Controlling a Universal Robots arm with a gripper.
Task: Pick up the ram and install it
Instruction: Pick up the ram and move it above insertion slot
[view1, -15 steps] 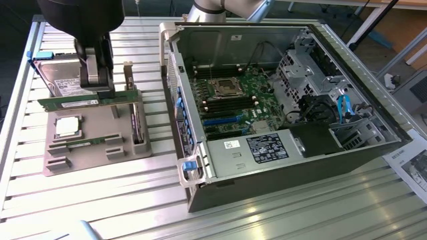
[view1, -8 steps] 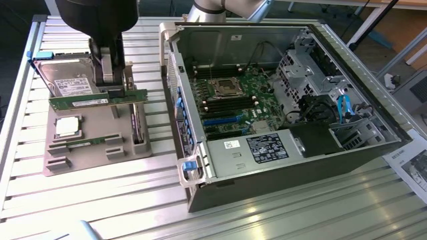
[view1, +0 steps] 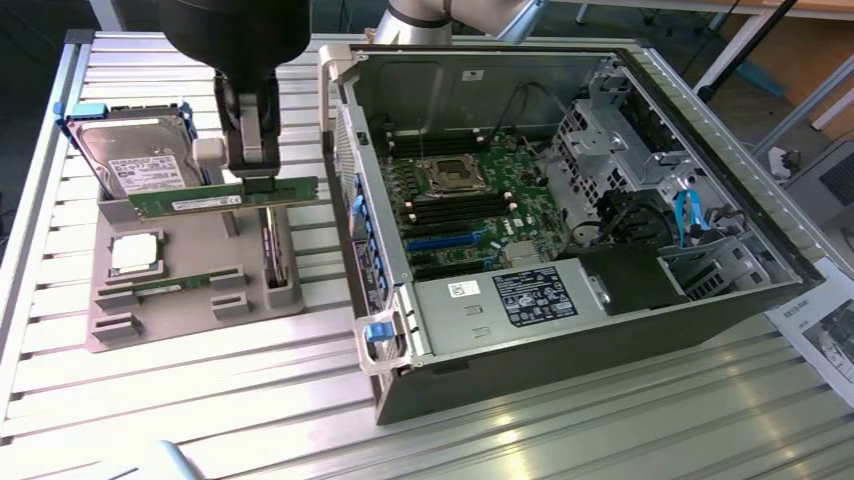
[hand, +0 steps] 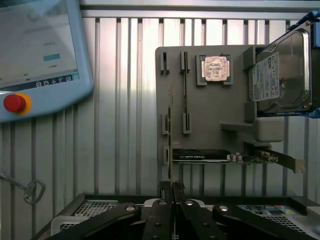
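Holding the ram is where we're at: pick step looks done, install not yet. Stick lies lengthwise, left-centre of the exterior view, pinched near its middle by the gripper (jaws pressed in on both faces, nothing else in them). In the wrist view it's edge-on, a thin line running up from the fingertips. Looks raised off the grey tray, its lower edge fully out of the slot posts.

Around it: 2nd ram stick in the tray lower left, cpu between the two, hdd just upper left of the held stick. Expansion card stands right below the gripper in frame, tightest neighbour imo.

Next move calls for (my read): travel to frame right over the case wall. Keep stick level + lined up w/ the dimm slots by the cpu socket.

Room: case opening is wide. Case lip and drive cage are the edges to mind. Teach pendant sits well apart on the table.
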